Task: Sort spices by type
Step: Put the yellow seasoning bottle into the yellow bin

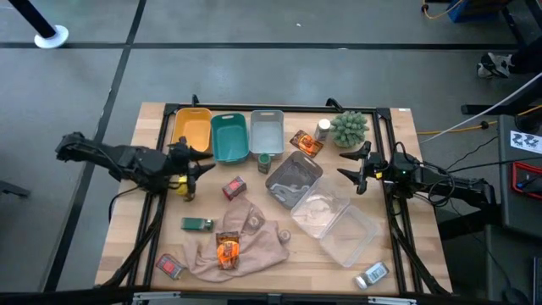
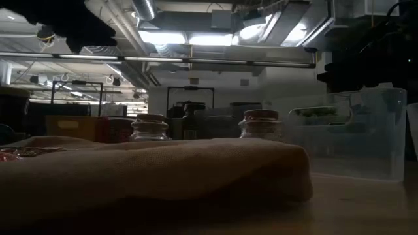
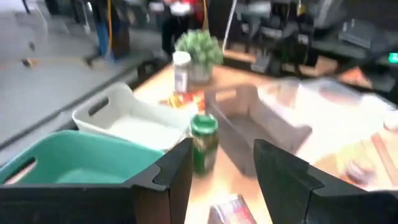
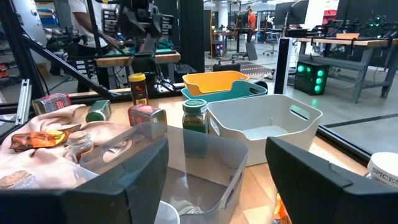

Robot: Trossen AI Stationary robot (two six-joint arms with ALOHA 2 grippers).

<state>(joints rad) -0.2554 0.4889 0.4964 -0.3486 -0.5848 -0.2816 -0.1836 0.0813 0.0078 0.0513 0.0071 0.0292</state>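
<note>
Jaws of the left gripper (image 1: 191,172) hover released over a yellow-lidded jar (image 1: 187,188); right gripper (image 1: 356,166) waits released beside the plant ball (image 1: 349,128).

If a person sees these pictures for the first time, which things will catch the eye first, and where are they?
Most striking is the row of three bins at the table's far edge: the yellow bin, the teal bin and the white bin. Next comes the crumpled beige cloth near the front edge, with an orange sachet lying on it. The green spiky plant ball sits at the far right, beside the open right tool.
</note>
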